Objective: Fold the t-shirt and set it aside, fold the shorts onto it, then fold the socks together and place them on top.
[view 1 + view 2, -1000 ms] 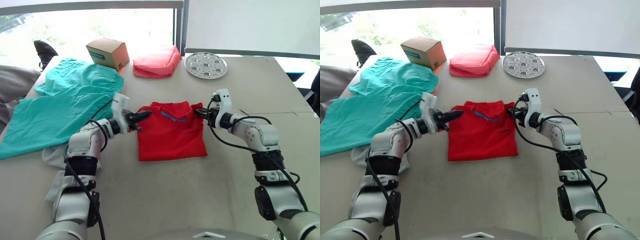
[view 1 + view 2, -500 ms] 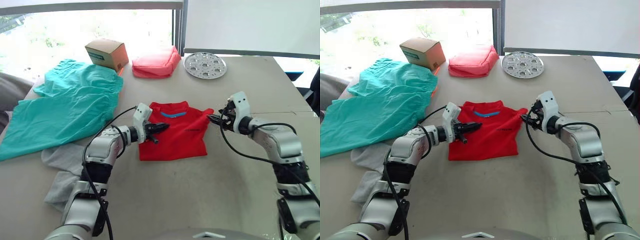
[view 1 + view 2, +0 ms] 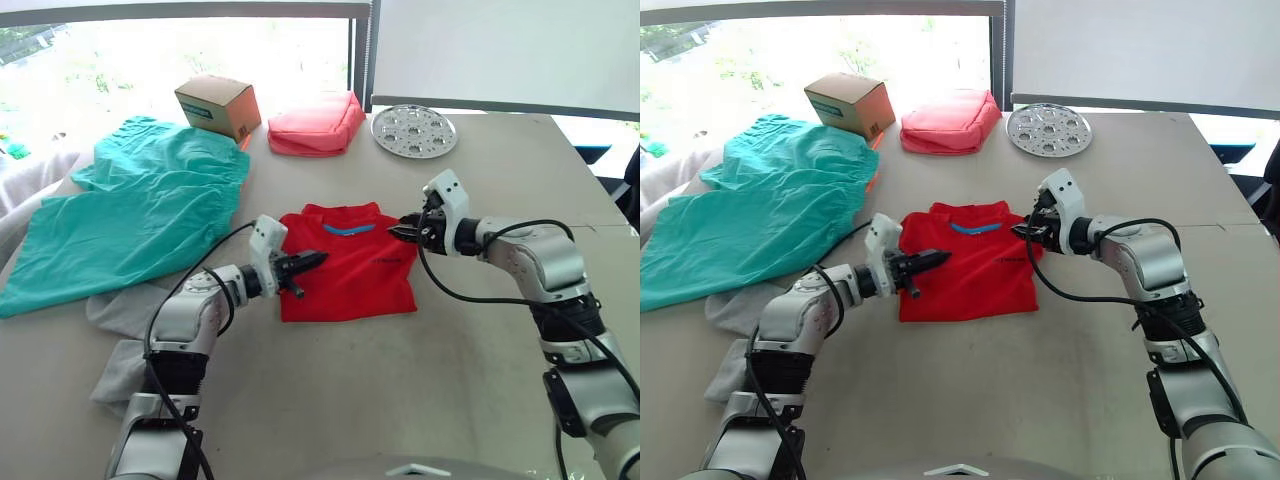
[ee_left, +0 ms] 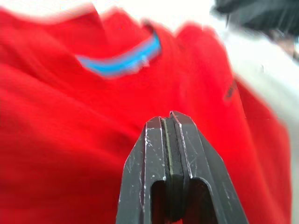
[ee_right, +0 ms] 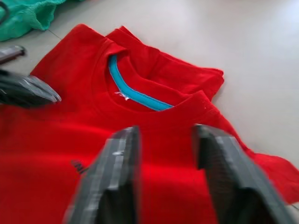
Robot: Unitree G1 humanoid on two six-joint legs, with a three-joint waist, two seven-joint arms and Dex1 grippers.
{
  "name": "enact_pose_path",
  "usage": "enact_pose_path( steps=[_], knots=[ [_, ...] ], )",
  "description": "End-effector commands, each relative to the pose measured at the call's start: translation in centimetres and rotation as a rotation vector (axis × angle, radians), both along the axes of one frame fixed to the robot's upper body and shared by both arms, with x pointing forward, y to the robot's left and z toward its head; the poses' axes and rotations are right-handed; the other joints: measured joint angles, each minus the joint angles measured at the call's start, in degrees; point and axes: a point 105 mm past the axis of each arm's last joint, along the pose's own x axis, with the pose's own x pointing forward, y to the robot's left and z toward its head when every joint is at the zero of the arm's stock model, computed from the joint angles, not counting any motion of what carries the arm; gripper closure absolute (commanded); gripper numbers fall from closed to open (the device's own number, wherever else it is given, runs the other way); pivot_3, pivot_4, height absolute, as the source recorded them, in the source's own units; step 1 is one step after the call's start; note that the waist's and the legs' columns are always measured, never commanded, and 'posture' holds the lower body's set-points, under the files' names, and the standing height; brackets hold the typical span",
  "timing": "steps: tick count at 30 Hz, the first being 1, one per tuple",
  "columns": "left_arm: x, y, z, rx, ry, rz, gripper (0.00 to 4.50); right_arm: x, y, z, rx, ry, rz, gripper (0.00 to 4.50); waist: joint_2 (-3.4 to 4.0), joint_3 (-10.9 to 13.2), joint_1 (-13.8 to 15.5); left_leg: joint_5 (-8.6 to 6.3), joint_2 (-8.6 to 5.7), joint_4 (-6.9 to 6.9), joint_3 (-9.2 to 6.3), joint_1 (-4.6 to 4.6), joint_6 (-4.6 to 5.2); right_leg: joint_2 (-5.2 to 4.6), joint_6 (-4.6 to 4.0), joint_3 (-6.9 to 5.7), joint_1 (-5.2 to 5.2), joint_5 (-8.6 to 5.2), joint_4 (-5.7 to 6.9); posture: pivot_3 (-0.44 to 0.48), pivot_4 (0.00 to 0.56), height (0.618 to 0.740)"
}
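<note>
A: Start with the big piece. What could the shorts (image 3: 130, 215) spoil?

B: They lie spread on the tabletop (image 3: 470, 380) on the robot's left, one edge near the t-shirt (image 3: 345, 262). If the shirt gets pushed that way when set aside, I'd expect the two cloths to bunch together.

A: And the shirt itself?

B: It sits mid-tabletop, already folded into a rough rectangle, collar toward the far edge. The left gripper (image 3: 312, 261) has its jaws clenched on nothing, tips over the shirt's left edge. A closed tip dragging across could peel the fold open.

A: The right gripper (image 3: 1024, 230)?

B: Jaws released, a clear gap between them, poised at the shirt's right shoulder. If it pinches just the top layer, lifting would likely unfold everything.

A: The socks (image 3: 125, 335)?

B: Grey cloth lies crumpled under the left arm; that elbow could sweep it toward the tabletop's near edge.
</note>
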Motion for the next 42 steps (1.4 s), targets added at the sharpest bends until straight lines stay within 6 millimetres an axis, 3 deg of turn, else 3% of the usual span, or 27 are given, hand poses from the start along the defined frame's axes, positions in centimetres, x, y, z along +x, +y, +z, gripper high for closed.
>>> enact_pose_path(
  steps=[1, 2, 3, 8, 9, 10, 17, 29, 35, 36, 39, 41, 42],
  knots=[
    [1.1, 3.4, 3.3, -0.032, -0.112, 0.175, 4.50, 1.6, -1.8, 1.8, 0.034, -0.032, -0.146, 0.71, 0.01, 0.0, -0.1, 0.00, 0.01, 0.00, 0.00, 0.00, 0.00, 0.00, 0.00, 0.00, 0.00, 0.00, 0.00, 0.000, 0.150, 0.739],
    [1.1, 3.9, 3.4, -0.029, -0.114, 0.193, 4.50, 1.7, -2.0, 1.8, 0.034, -0.029, -0.158, 0.20, 0.01, 0.0, -0.1, 0.00, 0.00, 0.00, 0.00, 0.00, -0.01, 0.00, 0.00, 0.01, 0.00, 0.01, 0.00, 0.000, 0.150, 0.739],
    [1.2, 4.4, 3.4, -0.018, -0.112, 0.216, 4.17, 1.8, -2.2, 1.7, 0.038, -0.021, -0.179, 0.03, 0.01, 0.0, -0.1, 0.00, -0.01, 0.00, 0.01, 0.02, -0.01, 0.00, 0.00, 0.01, 0.00, 0.01, 0.01, 0.000, 0.150, 0.739],
    [2.0, 7.6, 2.5, 0.056, -0.052, 0.396, 2.16, 1.4, -3.5, 0.6, 0.080, 0.072, -0.290, 0.00, 0.01, 0.0, -0.1, 0.00, -0.06, -0.01, 0.01, 0.02, -0.01, 0.01, 0.00, 0.00, 0.01, 0.01, 0.02, 0.000, 0.150, 0.739],
    [1.8, 7.6, 2.2, 0.045, -0.016, 0.394, 1.52, 1.2, -3.7, 0.3, 0.089, 0.097, -0.303, 0.00, 0.01, 0.0, -0.1, 0.00, -0.07, -0.01, 0.02, 0.02, -0.01, 0.01, 0.00, 0.01, 0.01, 0.01, 0.02, 0.000, 0.150, 0.739],
    [1.5, 7.4, 1.9, 0.035, 0.013, 0.382, 1.17, 1.1, -3.8, -0.1, 0.100, 0.123, -0.316, 0.00, 0.01, 0.0, -0.1, 0.00, -0.08, -0.01, 0.01, 0.02, -0.01, 0.01, 0.01, 0.00, 0.01, 0.01, 0.02, 0.000, 0.150, 0.739],
    [1.4, 7.2, -0.2, 0.028, 0.141, 0.438, 1.17, 0.5, -3.5, -1.1, 0.128, 0.196, -0.343, 0.00, 0.04, 0.0, -0.4, 0.00, -0.08, -0.01, 0.03, 0.06, -0.01, 0.02, 0.01, 0.01, 0.03, 0.01, 0.03, 0.000, 0.150, 0.739],
    [5.3, 5.5, -0.2, 0.043, 0.081, 0.359, 1.17, 1.4, -2.2, -1.8, 0.203, 0.237, -0.354, 0.00, 0.10, 0.0, 1.0, 0.06, -0.30, 0.01, -0.11, 0.19, -0.06, 0.02, 0.00, -0.11, 0.33, -0.01, -0.02, 0.000, 0.150, 0.739],
    [5.7, 4.1, -1.8, 0.090, 0.094, 0.270, 1.17, 1.7, -2.0, -2.1, 0.199, 0.231, -0.357, 0.00, 0.14, 0.0, 0.8, 0.06, -0.27, -0.04, -0.13, 0.19, -0.06, 0.05, 0.01, -0.12, 0.31, 0.00, 0.02, 0.000, 0.150, 0.739],
    [5.7, 4.0, -2.2, 0.101, 0.095, 0.257, 1.41, 1.9, -2.0, -2.2, 0.198, 0.229, -0.359, 0.00, 0.16, -0.1, 0.9, 0.06, -0.28, -0.04, -0.13, 0.19, -0.06, 0.05, 0.01, -0.15, 0.33, 0.00, 0.02, 0.000, 0.150, 0.739],
    [5.6, 3.7, -2.8, 0.112, 0.100, 0.232, 2.36, 2.2, -1.9, -2.5, 0.187, 0.218, -0.368, 0.79, 0.18, -0.1, 0.9, 0.07, -0.30, -0.02, -0.13, 0.18, -0.05, 0.03, 0.01, -0.15, 0.35, 0.00, 0.00, 0.000, 0.150, 0.739],
    [5.6, 3.6, -2.8, 0.119, 0.091, 0.218, 3.44, 2.5, -1.7, -2.4, 0.171, 0.187, -0.360, 1.93, 0.18, -0.1, 0.9, 0.07, -0.31, 0.00, -0.21, 0.17, -0.04, 0.01, 0.02, -0.11, 0.34, 0.00, -0.01, 0.000, 0.150, 0.739],
    [5.6, 3.5, -2.8, 0.121, 0.086, 0.212, 3.81, 2.6, -1.7, -2.4, 0.165, 0.171, -0.354, 2.26, 0.18, -0.1, 0.8, 0.07, -0.32, 0.00, -0.23, 0.17, -0.04, 0.01, 0.02, -0.09, 0.34, 0.00, 0.00, 0.000, 0.150, 0.739]
  ],
)
